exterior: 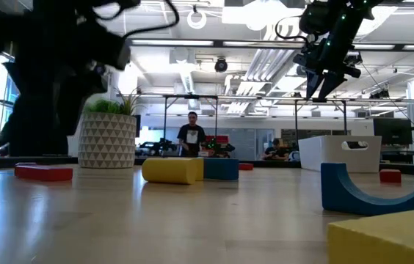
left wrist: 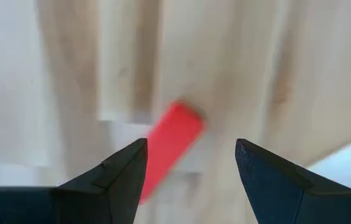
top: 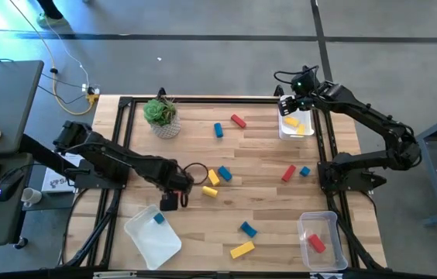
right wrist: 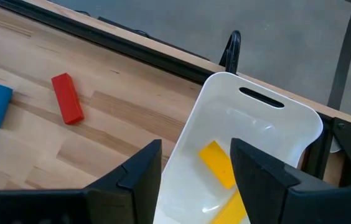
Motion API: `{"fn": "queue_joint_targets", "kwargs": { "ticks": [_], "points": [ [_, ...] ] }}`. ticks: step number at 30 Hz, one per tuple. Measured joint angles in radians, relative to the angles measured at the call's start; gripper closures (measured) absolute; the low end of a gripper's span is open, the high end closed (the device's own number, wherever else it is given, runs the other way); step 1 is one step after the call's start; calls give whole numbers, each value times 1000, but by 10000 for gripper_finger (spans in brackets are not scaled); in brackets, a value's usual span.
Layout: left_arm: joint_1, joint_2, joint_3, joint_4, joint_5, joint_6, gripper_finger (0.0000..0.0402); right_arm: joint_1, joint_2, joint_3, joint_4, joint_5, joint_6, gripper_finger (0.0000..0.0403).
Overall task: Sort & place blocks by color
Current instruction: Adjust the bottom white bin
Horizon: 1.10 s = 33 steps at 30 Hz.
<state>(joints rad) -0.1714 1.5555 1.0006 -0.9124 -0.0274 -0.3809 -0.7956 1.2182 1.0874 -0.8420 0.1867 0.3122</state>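
The high view looks straight down on the whole table (top: 203, 167), arms entering from either side. The low view sits at table-top height, looking level across the boards into the room, with the nearest blocks large and close. It shares the potted plant (top: 161, 116) (exterior: 108, 136) and the white tray (top: 296, 125) (exterior: 339, 152) with the high view. The left wrist view faces down, very near the wood, onto a red block (left wrist: 169, 146). The right wrist view looks obliquely at the same white tray (right wrist: 250, 149) at the table's far edge.
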Motion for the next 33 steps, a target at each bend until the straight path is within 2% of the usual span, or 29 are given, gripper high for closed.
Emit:
{"fn": "queue_joint_targets", "kwargs": {
  "ticks": [8,12,19,25,33],
  "points": [
    [-122,10,13,166,103,-184,170,0,0,0,0,0,0,226],
    [-172,38,12,191,121,-258,170,0,0,0,1,0,0,226],
    [-234,124,11,232,174,-271,170,0,0,0,1,-1,27,226],
    [-282,116,11,231,184,-272,170,0,0,0,1,-18,62,226],
    [-347,116,11,123,187,-289,170,52,0,0,0,-38,109,226]
  ]
}}
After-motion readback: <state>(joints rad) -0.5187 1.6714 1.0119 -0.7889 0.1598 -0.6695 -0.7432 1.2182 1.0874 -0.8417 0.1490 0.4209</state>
